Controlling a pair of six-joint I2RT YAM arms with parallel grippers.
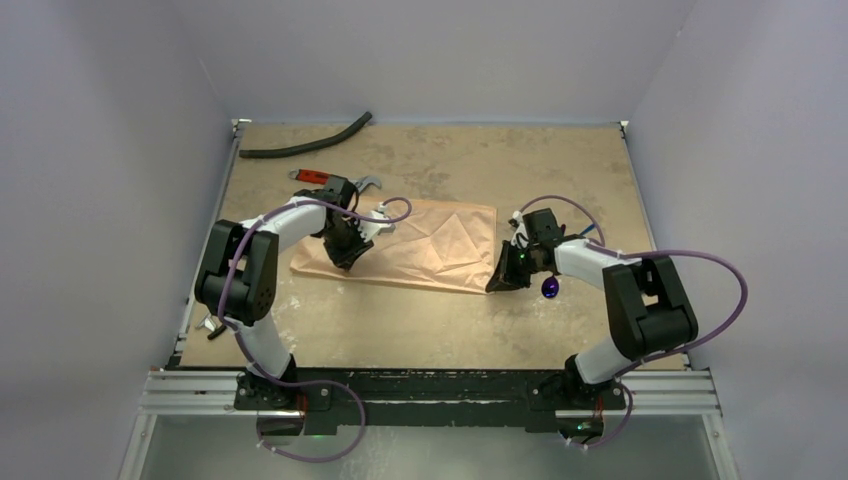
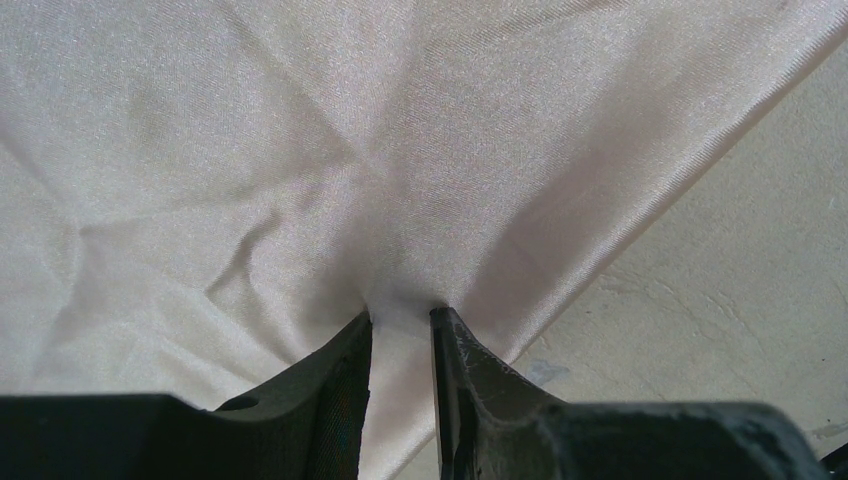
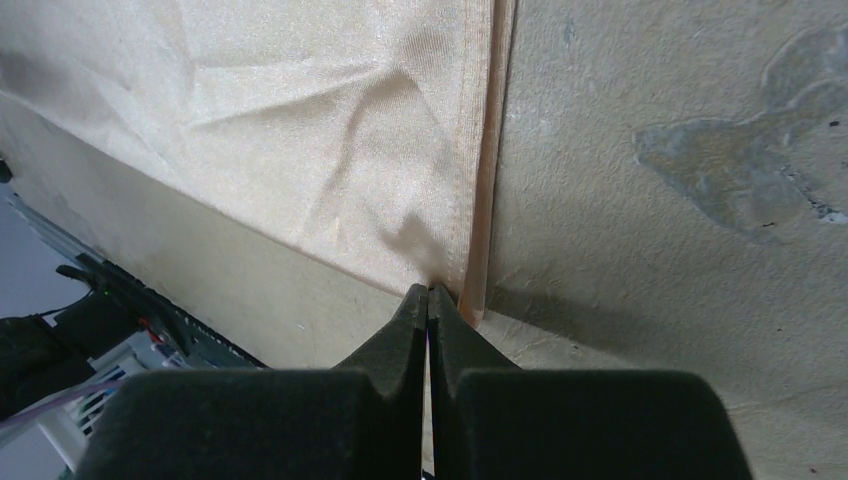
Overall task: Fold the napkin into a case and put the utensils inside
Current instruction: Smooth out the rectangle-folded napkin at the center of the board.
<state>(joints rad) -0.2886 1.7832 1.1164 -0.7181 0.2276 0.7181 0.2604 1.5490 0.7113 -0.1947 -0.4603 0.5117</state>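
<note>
The peach-orange napkin (image 1: 425,245) lies flat and creased in the middle of the table. My left gripper (image 1: 345,258) is slightly open over its near-left part. In the left wrist view cloth (image 2: 300,150) runs between the jaws (image 2: 401,315) and creases fan out from them. My right gripper (image 1: 497,285) is shut on the napkin's near-right corner. In the right wrist view the tips (image 3: 429,290) meet at the puckered hem (image 3: 480,200). The dark purple spoon (image 1: 550,288) lies just right of that gripper. A sliver of the blue fork (image 1: 596,229) shows behind the right wrist.
A red-handled wrench (image 1: 322,178) lies just behind the left gripper. A curved black hose (image 1: 305,146) lies at the back left. Grey walls close in the table on three sides. Bare table (image 1: 420,330) lies between the napkin and the arm bases.
</note>
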